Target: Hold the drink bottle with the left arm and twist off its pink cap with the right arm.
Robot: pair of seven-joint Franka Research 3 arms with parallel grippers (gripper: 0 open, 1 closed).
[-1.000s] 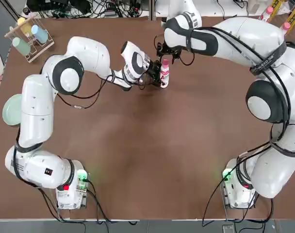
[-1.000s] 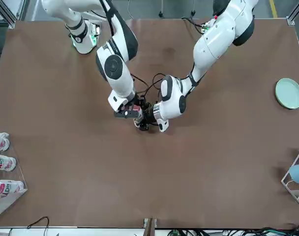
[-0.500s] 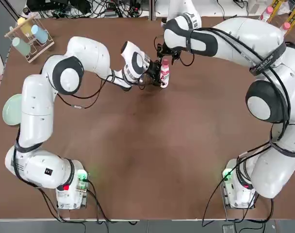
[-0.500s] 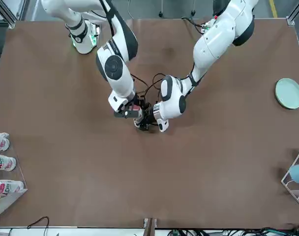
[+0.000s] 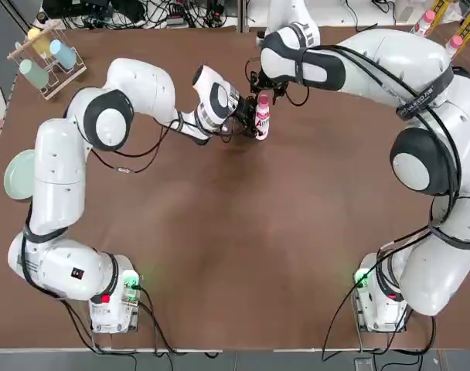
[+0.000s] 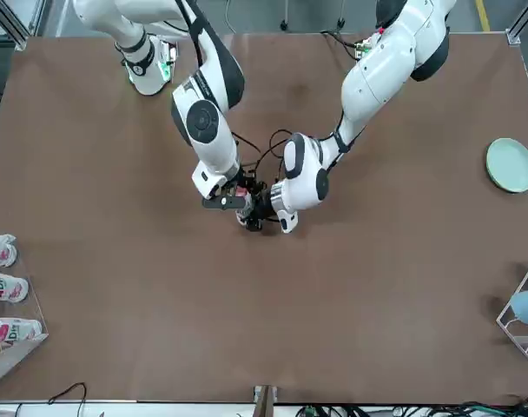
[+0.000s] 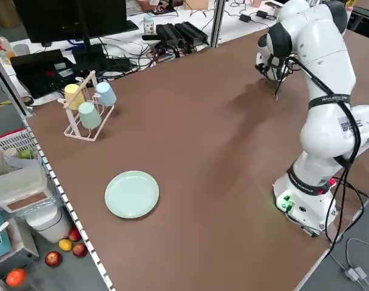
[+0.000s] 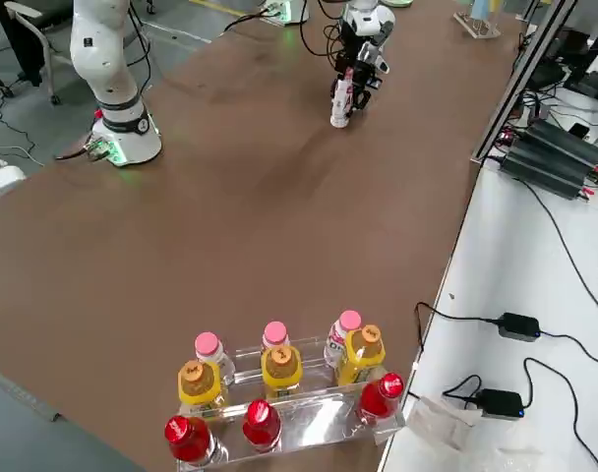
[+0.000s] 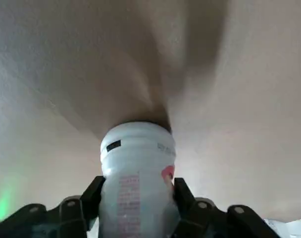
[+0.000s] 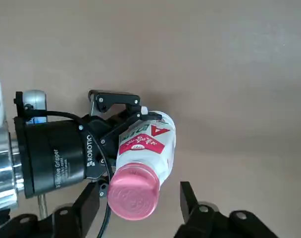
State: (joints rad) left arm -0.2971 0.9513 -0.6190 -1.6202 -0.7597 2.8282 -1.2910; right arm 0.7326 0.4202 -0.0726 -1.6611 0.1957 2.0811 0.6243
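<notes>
- Brown table from overhead: my left gripper clamps the drink bottle upright at mid-table
- Right wrist view: my right gripper straddles the pink cap, fingers part open, one side not touching
- Risk, I judge: closing off-centre could tip the bottle or slip off the cap

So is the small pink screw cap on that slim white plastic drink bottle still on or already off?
On. The pink cap sits on the white drink bottle's neck, between the right gripper's open fingers.
</notes>
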